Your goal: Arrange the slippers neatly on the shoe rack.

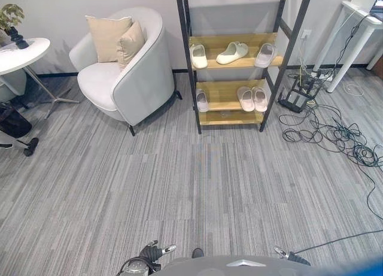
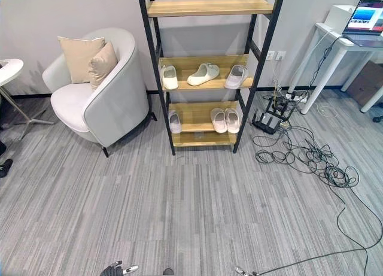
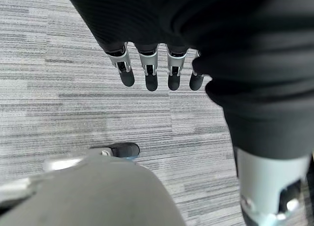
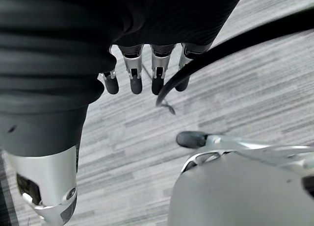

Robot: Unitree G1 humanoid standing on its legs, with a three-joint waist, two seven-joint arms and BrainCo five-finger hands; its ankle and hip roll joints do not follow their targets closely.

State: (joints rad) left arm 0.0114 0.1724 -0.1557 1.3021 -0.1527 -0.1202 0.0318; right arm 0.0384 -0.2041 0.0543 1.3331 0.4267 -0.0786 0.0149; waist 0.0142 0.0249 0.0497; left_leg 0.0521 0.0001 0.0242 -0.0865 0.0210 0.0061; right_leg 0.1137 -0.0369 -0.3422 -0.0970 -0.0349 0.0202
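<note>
A shoe rack (image 1: 192, 66) with a black frame and wooden shelves stands against the far wall. On its middle shelf are three pale slippers: one upright at the left (image 1: 198, 55), one turned sideways in the middle (image 1: 232, 52), and one tilted at the right (image 1: 265, 55). The lower shelf holds a single slipper at the left (image 1: 202, 100) and a pair side by side at the right (image 1: 252, 99). Both hands hang low, far from the rack, over grey carpet. My left hand (image 3: 151, 74) and right hand (image 4: 135, 74) have straight fingers and hold nothing.
A grey armchair (image 1: 134, 78) with two beige cushions stands left of the rack. A round white table (image 1: 21, 51) is at the far left. Tangled cables (image 1: 338, 135) and a black device (image 1: 299, 90) lie right of the rack, beside a white desk (image 1: 359, 24).
</note>
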